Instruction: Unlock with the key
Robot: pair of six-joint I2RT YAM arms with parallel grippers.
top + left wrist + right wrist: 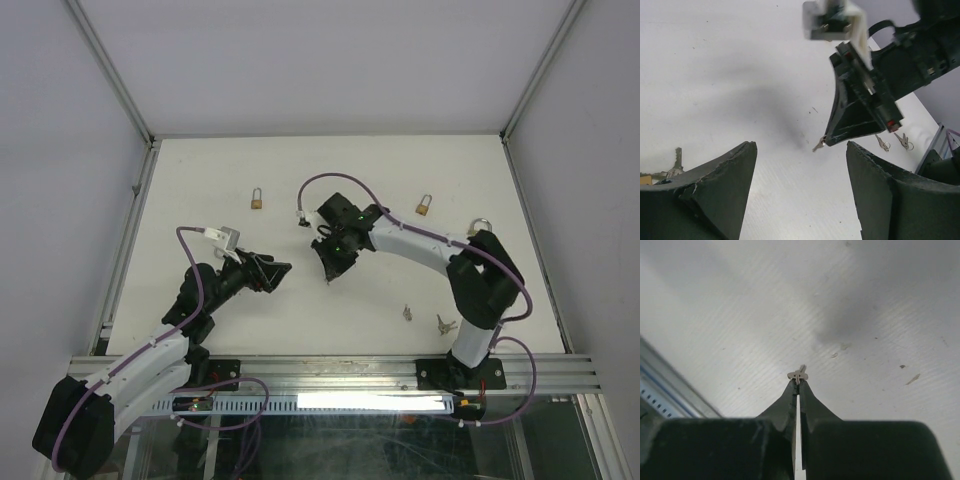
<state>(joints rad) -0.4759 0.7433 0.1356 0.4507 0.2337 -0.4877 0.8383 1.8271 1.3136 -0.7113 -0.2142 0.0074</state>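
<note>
- Closest to the lens in the right wrist view, the right gripper fills the bottom of the frame. Its two dark fingers are pressed together into a narrow point.
- A small silver key is pinched at the very tips of those fingers. Its end pokes out just above them, near the middle of the frame, over the white table.
- In the left wrist view, the left gripper has its fingers spread wide at the bottom left and bottom right, holding nothing.
- The same key shows between and beyond those open fingers, slightly right of centre. It sticks out of the right gripper's tip and is apart from both left fingers.
- From above, both grippers sit near the centre of the frame, the left one pointing toward the right one and the right one pointing down at the table. The left gripper is on the left, the right gripper just to its right, and a small gap lies between them.
- Three padlocks lie toward the top of the table:
  - The left padlock is at upper centre-left.
  - The right padlock is at upper right.
  - The third padlock is partly hidden by the right arm.
- Two spare keys lie at the lower right of the table.
</note>
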